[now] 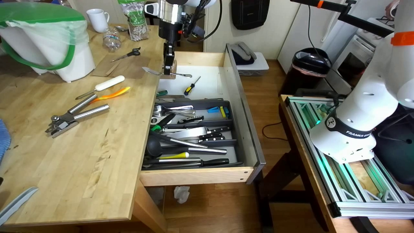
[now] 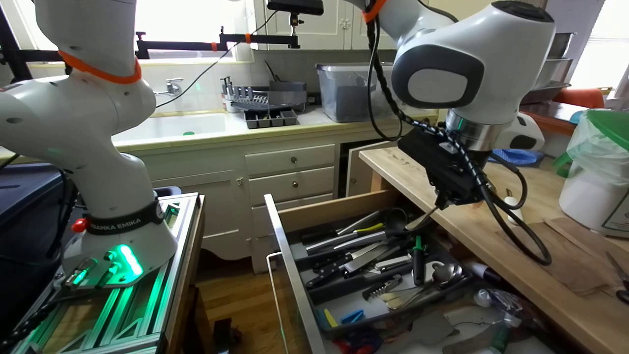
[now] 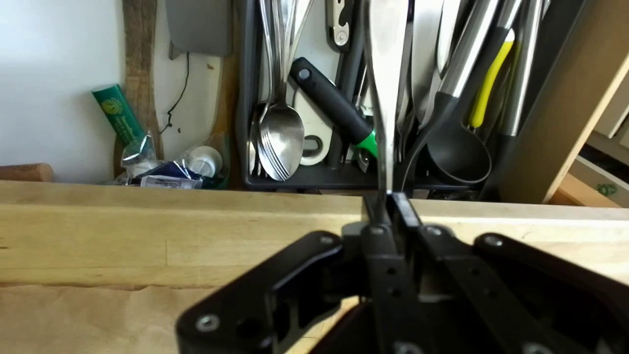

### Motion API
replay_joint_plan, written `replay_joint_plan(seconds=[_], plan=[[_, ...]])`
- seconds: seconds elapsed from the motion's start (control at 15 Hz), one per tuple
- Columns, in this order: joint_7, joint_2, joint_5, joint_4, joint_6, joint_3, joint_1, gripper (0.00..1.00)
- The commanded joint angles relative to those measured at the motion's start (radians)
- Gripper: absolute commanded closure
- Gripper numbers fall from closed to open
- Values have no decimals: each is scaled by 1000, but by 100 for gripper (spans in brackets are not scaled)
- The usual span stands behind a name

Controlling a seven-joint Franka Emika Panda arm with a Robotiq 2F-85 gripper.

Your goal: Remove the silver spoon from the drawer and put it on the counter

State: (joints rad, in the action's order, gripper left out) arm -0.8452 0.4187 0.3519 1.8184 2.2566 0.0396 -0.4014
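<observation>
The gripper (image 3: pixel 389 207) has its fingers (image 3: pixel 406 212) drawn narrow around the silver spoon (image 3: pixel 385 59), holding it raised at the edge of the counter (image 1: pixel 106 174) that meets the drawer (image 1: pixel 197 177); in an exterior view one end of the spoon shows against the counter's wood and the other against the drawer's inside; in the wrist view it stretches out above the grey cutlery tray (image 3: pixel 314 178), where more spoons (image 3: pixel 286 132), black-handled knives (image 1: pixel 221 129) and a black ladle (image 3: pixel 457 160) lie; on the counter near that same edge are scissors (image 1: pixel 132 53) and a sheet of brown paper (image 3: pixel 98 319); farther in from it rests a metal tool with two handles (image 1: pixel 67 119); in an exterior view a grey blade (image 1: pixel 17 204), partly out of view, lies toward the counter's near edge.
</observation>
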Motion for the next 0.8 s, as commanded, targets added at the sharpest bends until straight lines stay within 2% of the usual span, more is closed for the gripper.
replay_joint_plan(seconds=[0.0,0.27,0.73], plan=[[11,18,-2,-6,-2,-42,22,98],[10,107,-85,-159,-57,-70,30,98],[8,262,-160,-445,-135,-67,20,98]])
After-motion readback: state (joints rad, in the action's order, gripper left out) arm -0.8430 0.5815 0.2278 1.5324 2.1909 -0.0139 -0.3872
